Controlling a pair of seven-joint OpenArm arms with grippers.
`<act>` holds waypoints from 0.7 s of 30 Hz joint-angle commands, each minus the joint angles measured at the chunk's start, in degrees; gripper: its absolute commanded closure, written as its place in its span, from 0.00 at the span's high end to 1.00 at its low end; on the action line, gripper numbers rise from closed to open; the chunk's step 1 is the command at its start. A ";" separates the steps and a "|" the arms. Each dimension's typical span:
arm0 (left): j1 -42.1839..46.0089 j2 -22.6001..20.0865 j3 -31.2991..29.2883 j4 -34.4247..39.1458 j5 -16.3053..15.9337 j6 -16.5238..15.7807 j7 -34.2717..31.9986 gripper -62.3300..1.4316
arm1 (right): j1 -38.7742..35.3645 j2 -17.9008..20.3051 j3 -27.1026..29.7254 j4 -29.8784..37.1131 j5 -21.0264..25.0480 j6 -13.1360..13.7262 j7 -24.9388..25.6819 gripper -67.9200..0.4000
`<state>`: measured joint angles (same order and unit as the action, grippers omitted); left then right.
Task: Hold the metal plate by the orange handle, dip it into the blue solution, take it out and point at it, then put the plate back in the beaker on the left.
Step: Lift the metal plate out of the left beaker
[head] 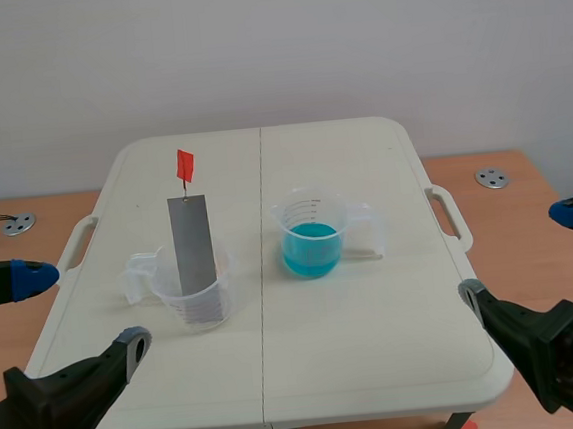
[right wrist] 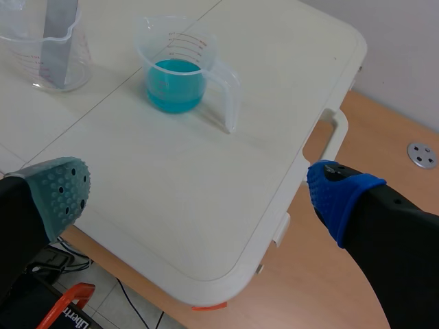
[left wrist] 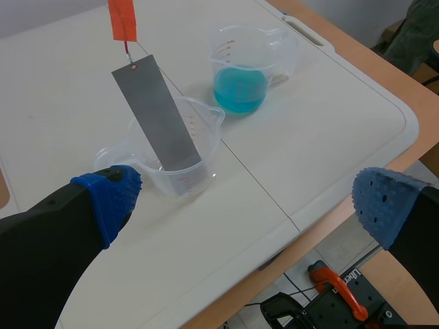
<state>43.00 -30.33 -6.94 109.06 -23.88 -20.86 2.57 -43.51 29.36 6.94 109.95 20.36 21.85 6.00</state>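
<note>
From where I stand, the metal plate (head: pixel 192 245) is propped in the clear beaker on the left (head: pixel 206 307). Its lower end sits down inside and its length leans on the rim, so the orange handle (head: pixel 185 164) sticks up well above everything else, free to be pinched from above. Near it, to the right across the centre seam of the tabletop (head: pixel 359 359), the second beaker (head: pixel 314 210) holds the blue solution (head: pixel 311 242), with room above the liquid for the plate to go in. The left end effector (left wrist: pixel 247 202) hangs low at the near edge, fingers (left wrist: pixel 110 199) spread wide with nothing between them and the plate's beaker ahead of it. The right end effector (right wrist: pixel 199 192) is equally wide open and empty, set back from the blue beaker. By my judgement nothing is picked up yet, and the handle comes first.
</note>
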 commanded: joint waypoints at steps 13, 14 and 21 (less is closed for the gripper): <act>-0.17 -0.02 0.07 0.35 -0.17 0.11 -1.01 0.04 | 0.63 0.46 0.13 0.74 0.63 0.02 0.81 0.98; -0.17 -0.02 0.07 0.35 -0.17 0.11 -1.01 0.04 | 0.63 0.46 0.13 0.74 0.63 0.02 0.81 0.98; 1.55 -0.07 0.04 0.35 -0.11 0.76 -1.05 0.04 | 0.63 0.46 0.13 0.74 0.63 0.02 0.79 0.98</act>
<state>43.35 -30.33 -6.94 109.06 -23.64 -20.16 2.48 -43.51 29.36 6.94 109.95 20.36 21.85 6.00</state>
